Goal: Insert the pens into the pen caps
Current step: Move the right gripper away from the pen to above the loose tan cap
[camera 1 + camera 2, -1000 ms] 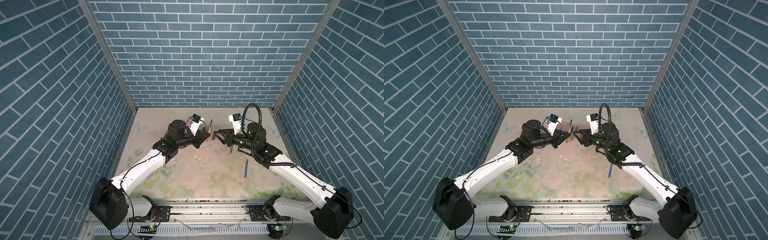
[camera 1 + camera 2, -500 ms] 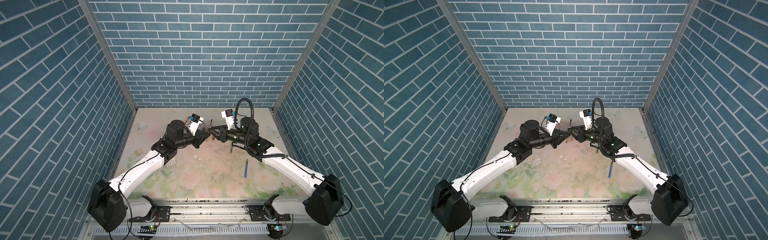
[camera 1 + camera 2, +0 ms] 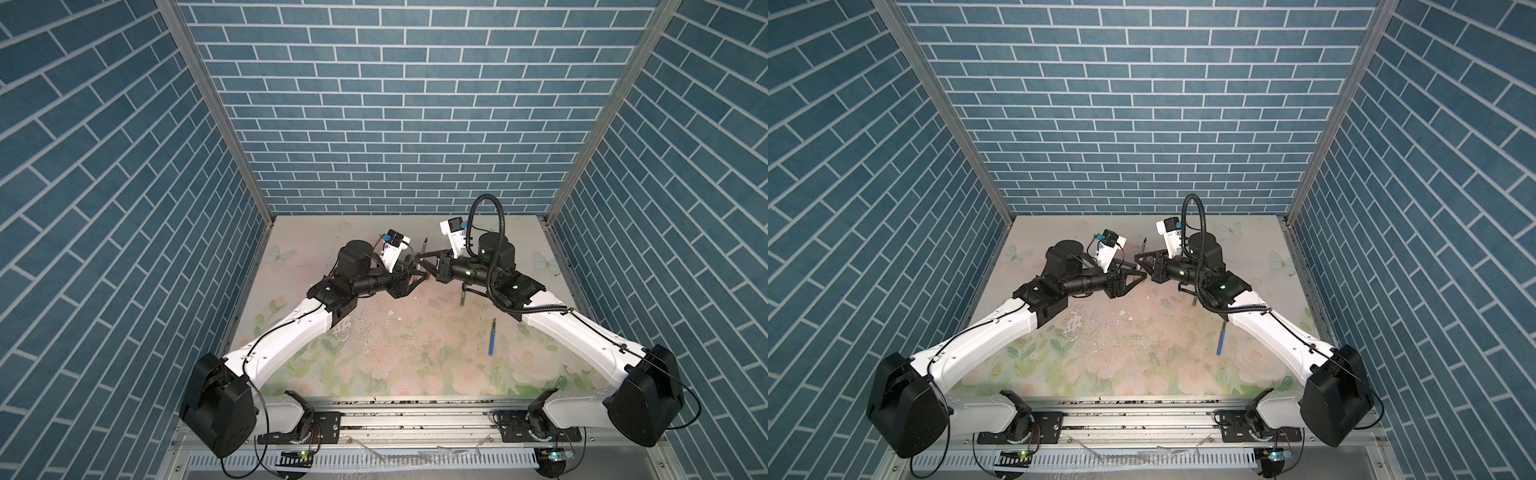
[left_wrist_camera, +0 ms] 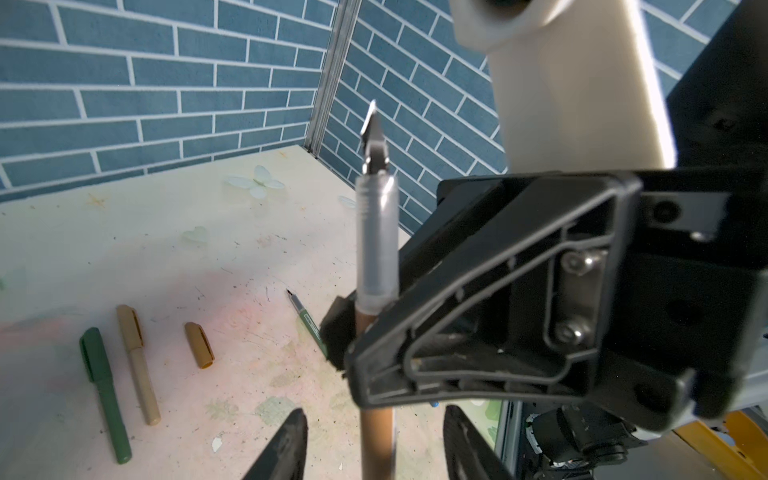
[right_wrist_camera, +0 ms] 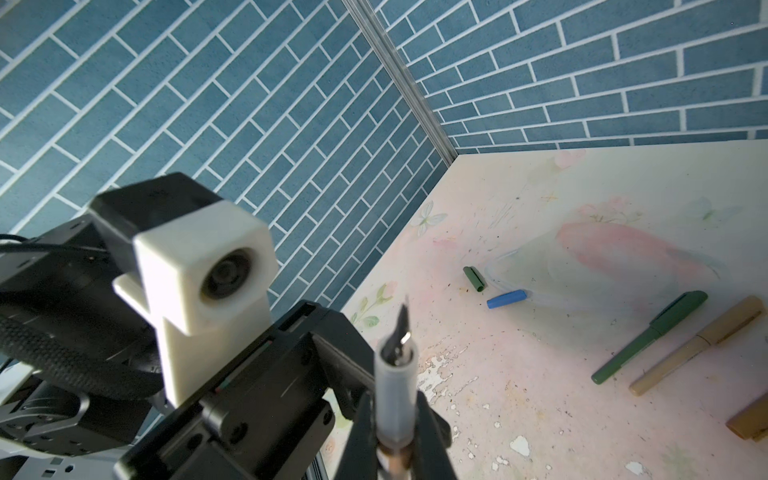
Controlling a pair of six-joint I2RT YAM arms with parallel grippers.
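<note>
Now | orange-brown pen [image 4: 377, 257] | pinched in right tool [image 5: 395, 401] | left tool [image 4: 374, 412] astride

Pen [image 4: 377, 249] of frosted plastic, shiny metal nib [image 4: 374, 141], scuffed matt tabletop [image 4: 187, 257]

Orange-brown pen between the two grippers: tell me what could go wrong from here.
1. The right gripper pinches the orange-brown pen only at the top of its barrel, just below the clear section, so the long barrel could swing or slip.
2. The left gripper is open, but its fingers flank the barrel; a crooked retreat could knock the pen.
3. The amber-brown cap lies flat, so mating it needs another pickup and alignment.
</note>
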